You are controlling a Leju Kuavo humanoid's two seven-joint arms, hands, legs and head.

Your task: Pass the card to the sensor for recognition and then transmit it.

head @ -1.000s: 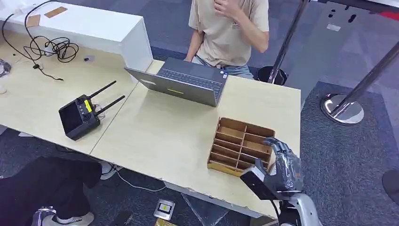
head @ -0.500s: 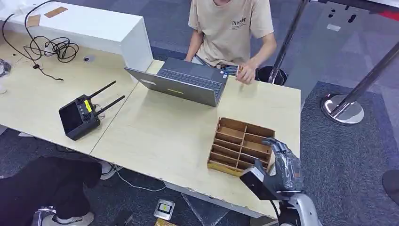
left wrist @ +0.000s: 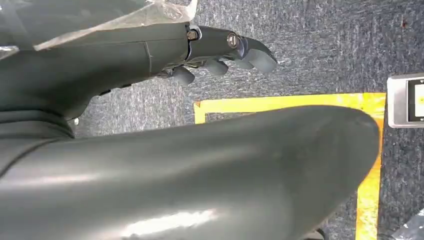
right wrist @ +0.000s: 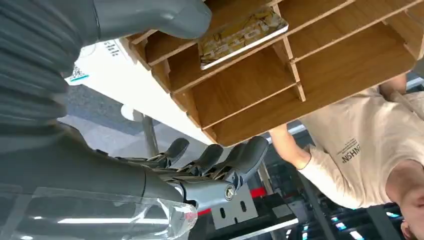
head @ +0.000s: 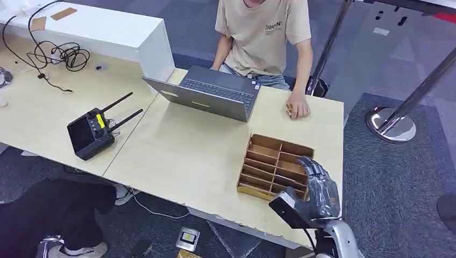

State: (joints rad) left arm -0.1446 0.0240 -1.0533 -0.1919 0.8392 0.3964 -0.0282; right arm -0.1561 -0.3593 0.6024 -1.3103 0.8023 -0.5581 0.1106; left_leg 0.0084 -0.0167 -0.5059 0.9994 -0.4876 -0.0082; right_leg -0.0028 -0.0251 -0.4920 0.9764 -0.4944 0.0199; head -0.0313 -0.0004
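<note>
The flat rectangular card with a yellowish printed face [right wrist: 243, 36] lies in 1 slot of the brown wooden compartment tray [head: 277, 161], leaning against a divider, its long axis running along the slot. In the right wrist view it sits just beyond the thick grey thumb, between the thumb and the darker fingers [right wrist: 215, 157], which are spread and hold nothing. The right hand [head: 317, 188] hovers over the near right corner of the tray, released, fingers apart, so the card lies directly ahead of its palm. This hand is plainly the nearer one. The left hand [left wrist: 220, 55] hangs low over grey carpet with a yellow floor marking [left wrist: 372, 165], fingers loosely curled, grasping nothing. My judgement: the coming pinch depends on thumb and fingers closing across the card's thin edge. A person in a beige T-shirt [head: 263, 32] sits behind a grey laptop [head: 212, 94] on the pale wooden table [head: 183, 156], one hand resting on it
</note>
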